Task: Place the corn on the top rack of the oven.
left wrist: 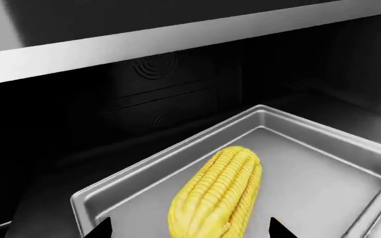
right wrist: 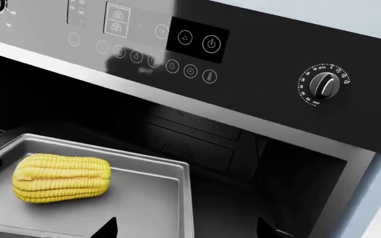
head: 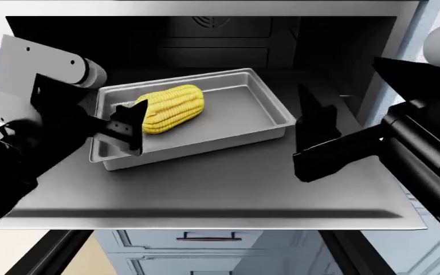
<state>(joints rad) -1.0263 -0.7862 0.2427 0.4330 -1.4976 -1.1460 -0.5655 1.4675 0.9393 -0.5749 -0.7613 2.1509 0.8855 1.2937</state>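
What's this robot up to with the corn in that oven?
It is putting corn into the oven. The corn now lies in a silver pan that sits on the rack. The left claw is right at the corn's near end, open, its fingers either side and not visibly gripping. The right claw hangs open beside the pan, holding nothing. So the corn is down in the pan on the rack rather than on the rack itself.

Pale blue-grey cabinet drawer front (head: 204,243) with slim dark bar handle (head: 209,234) below; tan floor patch (head: 90,260) at lower left
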